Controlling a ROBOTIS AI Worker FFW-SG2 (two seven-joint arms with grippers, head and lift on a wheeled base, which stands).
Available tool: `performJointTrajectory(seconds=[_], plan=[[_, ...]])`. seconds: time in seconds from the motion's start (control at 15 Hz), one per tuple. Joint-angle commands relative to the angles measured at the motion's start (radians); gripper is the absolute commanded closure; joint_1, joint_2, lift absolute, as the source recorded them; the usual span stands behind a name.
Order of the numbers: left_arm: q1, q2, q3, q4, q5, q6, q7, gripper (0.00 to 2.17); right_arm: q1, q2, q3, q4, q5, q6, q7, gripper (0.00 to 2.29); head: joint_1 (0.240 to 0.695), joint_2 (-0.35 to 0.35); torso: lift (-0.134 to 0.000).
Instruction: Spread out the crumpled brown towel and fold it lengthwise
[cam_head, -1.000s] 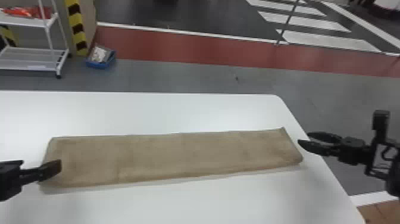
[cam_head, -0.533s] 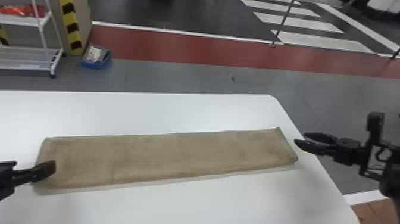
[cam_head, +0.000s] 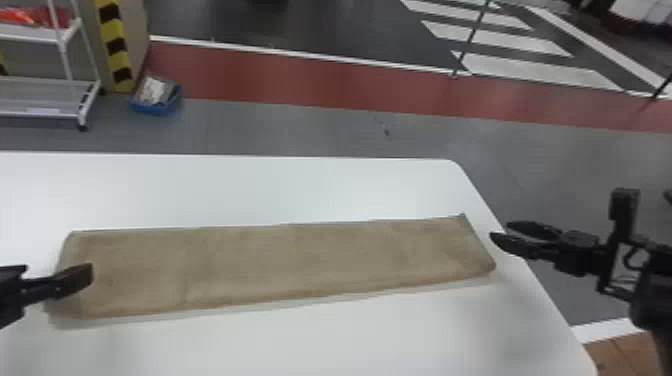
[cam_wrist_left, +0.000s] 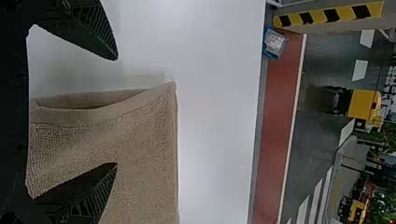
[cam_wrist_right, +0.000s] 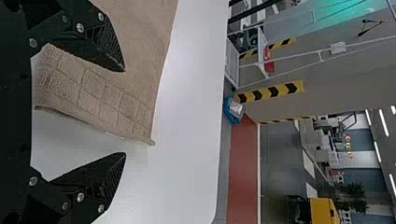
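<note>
1. Brown towel (cam_head: 300, 260) lies as a strip along the table (cam_head: 250, 190).
2. Left fingers (cam_wrist_left: 88, 191) and right fingers (cam_wrist_right: 105, 177) spread wide, empty, near its ends.
3. Fold seems done; lift clear without dragging corners.

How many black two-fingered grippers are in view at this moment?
2. The left gripper is at the left end of the long, folded brown towel; the right gripper is at its right end, near the white table's edge.

The brown towel (cam_head: 280, 265) is spread flat on the white surface (cam_head: 250, 187), folded into a long strip, its left end resting on the table.
</note>
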Motion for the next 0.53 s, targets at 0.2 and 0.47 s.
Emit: performJointTrajectory(seconds=[0.2, 0.47], plan=[[-0.018, 0.0, -0.008, 0.026, 0.0, -0.002, 0.0, 0.09, -0.005, -0.002, 0.007, 0.0, 0.019, 0.003, -0.009, 0.29, 0.695, -0.277, -0.124], [-0.024, 0.002, -0.008, 0.026, -0.003, 0.004, -0.002, 0.09, -0.005, -0.001, 0.007, -0.001, 0.019, -0.001, -0.011, 0.29, 0.695, -0.278, -0.124]])
